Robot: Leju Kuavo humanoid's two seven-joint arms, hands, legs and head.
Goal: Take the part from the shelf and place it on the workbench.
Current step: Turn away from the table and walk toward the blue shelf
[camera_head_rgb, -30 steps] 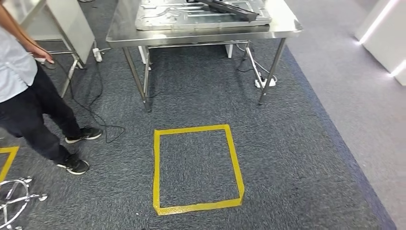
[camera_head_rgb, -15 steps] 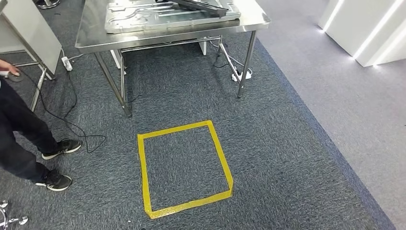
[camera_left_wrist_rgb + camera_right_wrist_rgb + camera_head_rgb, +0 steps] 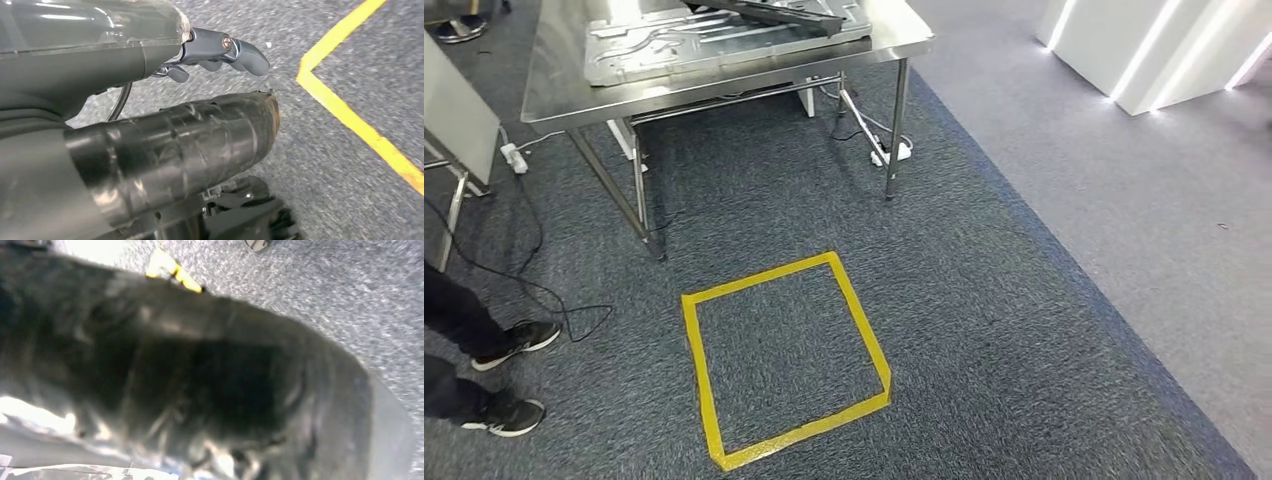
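Observation:
The steel workbench (image 3: 724, 88) stands ahead at the far side of the carpet. Flat silver pressed panels (image 3: 714, 35) lie on it, with a dark long piece (image 3: 769, 12) across their far end. In the left wrist view my left hand (image 3: 125, 60) hangs over the carpet, its dark fingers (image 3: 245, 52) stretched out and apart from the tape-wrapped thumb (image 3: 200, 135), with nothing between them. In the right wrist view my right hand (image 3: 210, 390) is a dark blur. A pale silvery strip lies along one edge of it, and I cannot tell what it is.
A yellow tape square (image 3: 861, 320) marks the carpet in front of the workbench. A person's legs and shoes (image 3: 519, 338) stand at the left edge beside a loose cable (image 3: 534, 290). A power strip (image 3: 892, 152) lies by the bench leg. White lit panels (image 3: 1144, 50) stand at the far right.
The camera has turned to the right, so the whole scene has slid left. The person is now mostly out of the picture and more of the grey floor shows on the right.

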